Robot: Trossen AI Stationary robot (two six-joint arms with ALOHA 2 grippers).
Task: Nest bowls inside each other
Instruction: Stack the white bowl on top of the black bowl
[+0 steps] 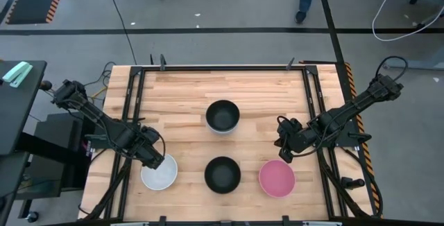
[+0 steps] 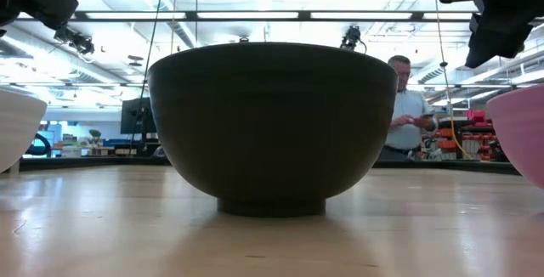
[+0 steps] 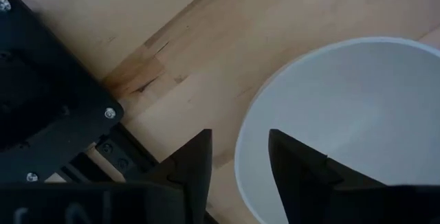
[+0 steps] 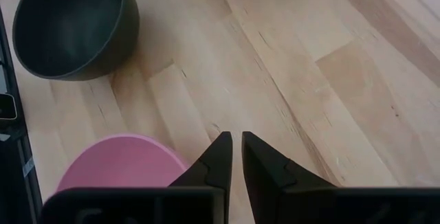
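Four bowl places show in the high view. A white bowl (image 1: 159, 172), a black bowl (image 1: 222, 175) and a pink bowl (image 1: 277, 179) stand upright in a row near the near edge. Farther back, a second black bowl (image 1: 222, 116) shows a pale rim under it. My left gripper (image 1: 157, 161) is open over the white bowl's far-left rim (image 3: 240, 159), one finger outside it and one over the inside. My right gripper (image 1: 285, 150) hovers shut just beyond the pink bowl (image 4: 117, 163). The lavender-blue bowl cannot be made out.
Black rails (image 1: 129, 115) run along the table's left and right sides, and the frame (image 3: 48, 107) lies close beside my left gripper. Bare wood (image 1: 222, 87) spreads across the far half. A person (image 2: 408, 111) stands in the room beyond the table.
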